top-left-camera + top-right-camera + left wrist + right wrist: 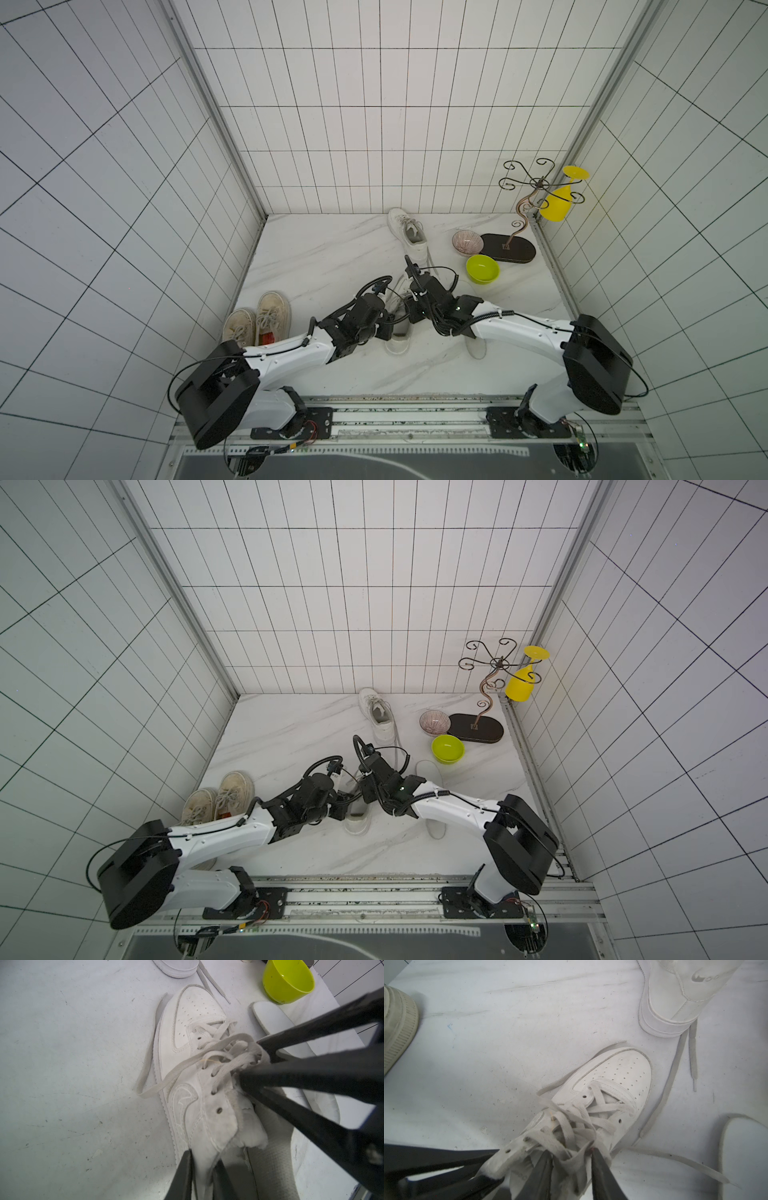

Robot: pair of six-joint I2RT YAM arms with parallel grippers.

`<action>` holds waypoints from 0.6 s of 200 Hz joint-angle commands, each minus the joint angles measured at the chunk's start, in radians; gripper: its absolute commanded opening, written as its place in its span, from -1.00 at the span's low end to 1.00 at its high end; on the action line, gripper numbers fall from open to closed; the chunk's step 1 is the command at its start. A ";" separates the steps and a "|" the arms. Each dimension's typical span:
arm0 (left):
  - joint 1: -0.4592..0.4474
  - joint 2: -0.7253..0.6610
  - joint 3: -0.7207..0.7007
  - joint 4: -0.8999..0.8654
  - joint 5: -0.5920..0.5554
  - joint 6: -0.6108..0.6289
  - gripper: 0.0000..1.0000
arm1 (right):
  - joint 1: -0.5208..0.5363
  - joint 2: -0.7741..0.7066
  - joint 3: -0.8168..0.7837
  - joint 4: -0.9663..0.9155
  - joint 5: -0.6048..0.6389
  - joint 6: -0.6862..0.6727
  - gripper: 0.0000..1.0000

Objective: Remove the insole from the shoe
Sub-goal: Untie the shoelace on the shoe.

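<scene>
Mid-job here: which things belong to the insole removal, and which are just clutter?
In the job: white sneaker, the insole inside it, left gripper on its collar, right gripper on its tongue.

Lying about: loose insole, second white sneaker, beige shoe pair, green bowl, patterned bowl, wire stand with yellow glass.

A pair of worn beige canvas shoes [272, 311] sits at the counter's [316, 249] left edge. Back right, a pink bowl [467, 242] sits just beside a wire stand's [509, 248] dark base, with a lime bowl [482, 269] nearer. A yellow goblet [559, 203] hangs upside down from the stand.
</scene>
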 commanded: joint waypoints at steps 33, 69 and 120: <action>-0.001 0.015 -0.015 0.009 0.005 0.010 -0.68 | -0.035 0.039 0.125 -0.045 -0.003 0.009 -0.30; -0.002 0.017 -0.016 0.009 0.004 0.009 -0.68 | -0.035 0.071 0.158 -0.077 0.016 0.001 -0.21; -0.002 0.032 0.000 0.003 -0.005 0.007 -0.51 | -0.019 0.076 0.182 -0.093 -0.011 -0.040 -0.36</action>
